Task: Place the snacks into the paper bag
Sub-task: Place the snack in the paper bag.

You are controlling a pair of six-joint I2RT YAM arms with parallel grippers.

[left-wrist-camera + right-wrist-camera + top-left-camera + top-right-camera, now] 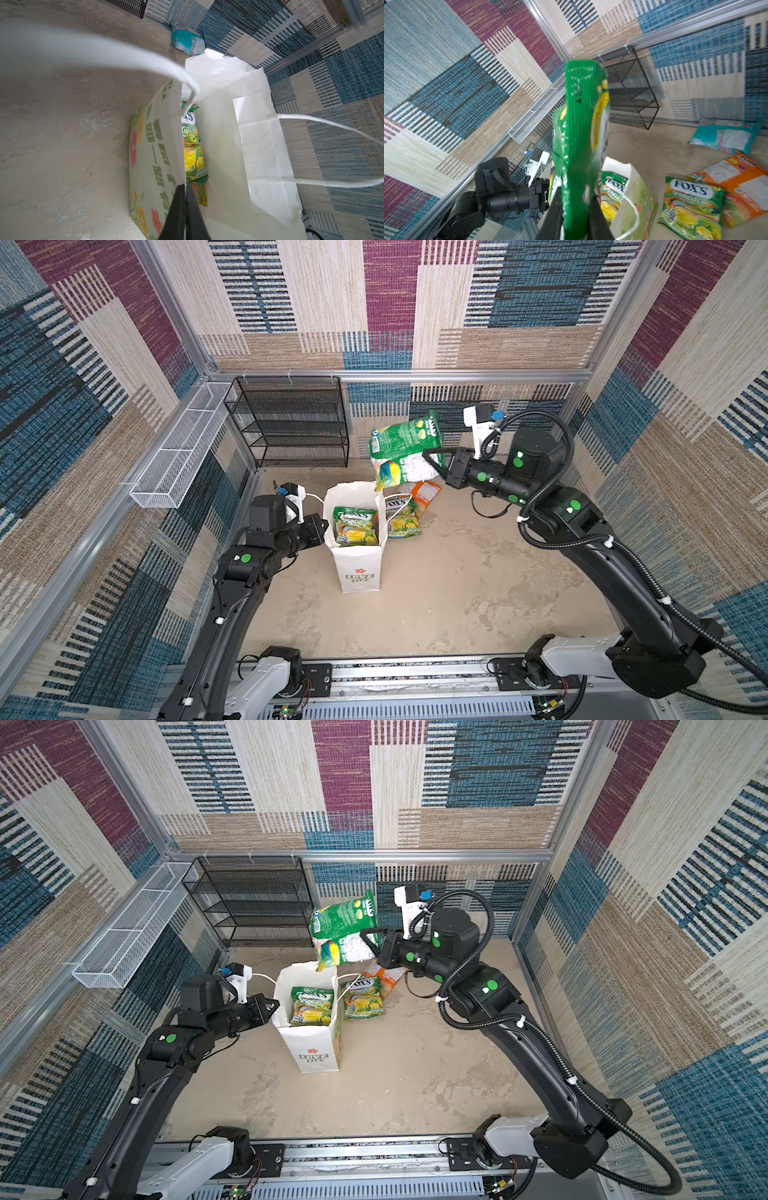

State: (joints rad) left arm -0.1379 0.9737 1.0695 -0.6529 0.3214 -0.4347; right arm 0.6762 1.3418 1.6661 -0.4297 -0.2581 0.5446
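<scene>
- My right claw (430,460) is clenched on the ribbed seal edge of a green packet (405,439), which hangs in the air over the far right corner of the paper bag (361,568).
- My left claw (185,193) is pinched shut on the bag's left wall at the rim.
- At least two packets stand inside the bag. A loose green packet (401,518) and an orange packet (426,493) lie just right of it.
- The packets look light, floppy and glossy, so probably slippery. I judge the flat seal the surest hold.
- The bag is thin paper and would crumple easily.
</scene>
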